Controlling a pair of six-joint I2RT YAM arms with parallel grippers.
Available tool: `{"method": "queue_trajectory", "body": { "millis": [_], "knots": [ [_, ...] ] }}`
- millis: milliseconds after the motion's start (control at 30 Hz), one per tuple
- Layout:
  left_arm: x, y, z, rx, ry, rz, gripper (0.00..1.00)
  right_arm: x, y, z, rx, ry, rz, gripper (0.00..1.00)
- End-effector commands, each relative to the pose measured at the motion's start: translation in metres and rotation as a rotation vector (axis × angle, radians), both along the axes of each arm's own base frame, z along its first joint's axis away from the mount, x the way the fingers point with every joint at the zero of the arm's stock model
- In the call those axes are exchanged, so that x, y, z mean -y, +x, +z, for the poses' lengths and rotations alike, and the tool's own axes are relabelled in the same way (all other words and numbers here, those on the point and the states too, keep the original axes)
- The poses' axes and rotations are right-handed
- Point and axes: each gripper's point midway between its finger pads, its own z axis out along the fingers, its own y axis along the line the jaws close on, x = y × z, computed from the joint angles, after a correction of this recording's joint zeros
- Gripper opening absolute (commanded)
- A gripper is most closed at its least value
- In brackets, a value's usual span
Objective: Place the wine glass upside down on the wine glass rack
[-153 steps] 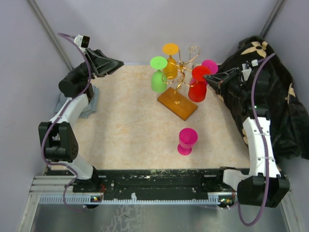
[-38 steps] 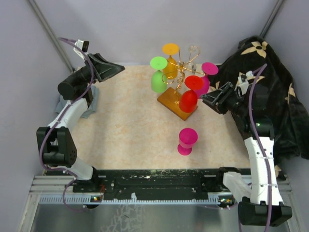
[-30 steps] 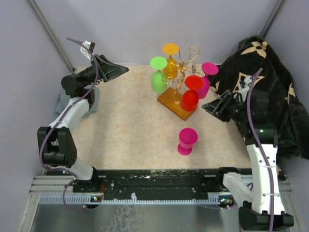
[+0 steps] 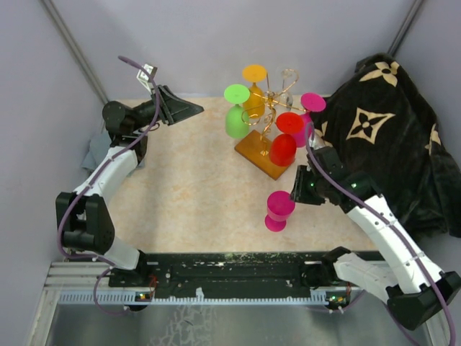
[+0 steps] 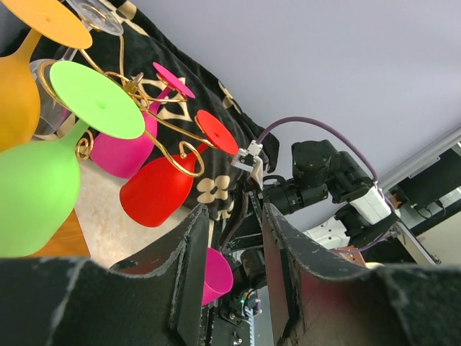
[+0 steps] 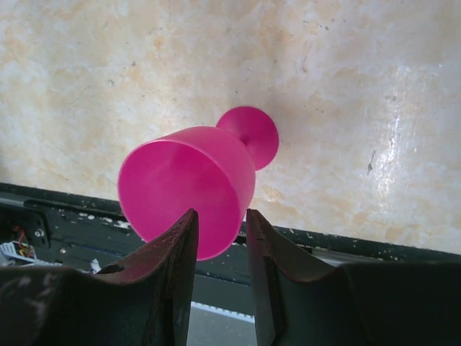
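A: Near edge of the counter [image 6: 374, 101]: a pink wine glass [image 6: 180, 180] stands alone, bowl up as far as I can tell, well apart from the rack. The right pincer [image 6: 218, 214] hangs just over it with a narrow gap, holding nothing.

B: Gap against bowl?

A: The gap looks narrower than the bowl. My judgement: if it comes down like that, a finger lands on the rim and tips the glass. The glass sits near the black rail [image 6: 338, 249], so once knocked over it could roll off the front.

B: And if the stem is the target?

A: The stem is mostly hidden behind the bowl in the wrist view. A side approach may shove the bowl first.

B: Farther back?

A: The rack [image 4: 264, 157] has an amber base and gold wire arms, and it is crowded. A red glass [image 4: 282, 148], a green glass [image 4: 235, 121] and others hang foot-up. The arm between the red and green glasses looks free. The red glass hangs nearest on the approach side. A carried glass swung in there could strike it, or snag the wire and drag the rack.

B: Left side?

A: The left pincer [image 5: 232, 209] is raised at the far left, partly parted, empty, facing the rack. If both arms reach in together, they risk a clash.
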Motion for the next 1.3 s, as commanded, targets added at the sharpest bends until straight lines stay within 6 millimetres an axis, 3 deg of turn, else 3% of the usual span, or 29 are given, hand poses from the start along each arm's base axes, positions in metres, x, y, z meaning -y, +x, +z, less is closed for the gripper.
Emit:
{"method": "queue_trajectory", "body": {
  "millis": [0,367,667,767,867,967,1133,1267],
  "knots": [
    [0.000,-0.009,0.010,0.055,0.005,-0.006,0.42,0.006,0.009,-0.008,0.029,-0.051,-0.025,0.33],
    [0.001,-0.007,0.011,0.057,0.008,-0.009,0.42,-0.002,0.017,-0.030,0.007,-0.054,-0.005,0.33],
    [0.001,-0.006,0.010,0.053,0.010,-0.009,0.42,0.000,0.019,-0.029,0.014,-0.064,-0.010,0.00],
    [0.001,-0.006,0.011,0.055,0.010,-0.009,0.41,0.000,0.017,-0.024,0.018,-0.060,-0.010,0.00],
    [0.001,-0.007,0.012,0.057,0.013,-0.010,0.41,-0.003,0.017,-0.007,0.049,-0.028,-0.006,0.00],
    [0.001,-0.007,0.012,0.059,0.021,-0.005,0.41,-0.014,0.019,0.022,0.104,0.042,0.028,0.00],
    [0.000,-0.009,0.011,0.049,0.027,-0.009,0.41,-0.054,0.015,0.084,0.219,0.263,0.202,0.00],
    [-0.003,-0.011,0.013,0.053,0.036,-0.003,0.41,-0.075,0.010,0.126,0.290,0.385,0.313,0.00]
  ]
}}
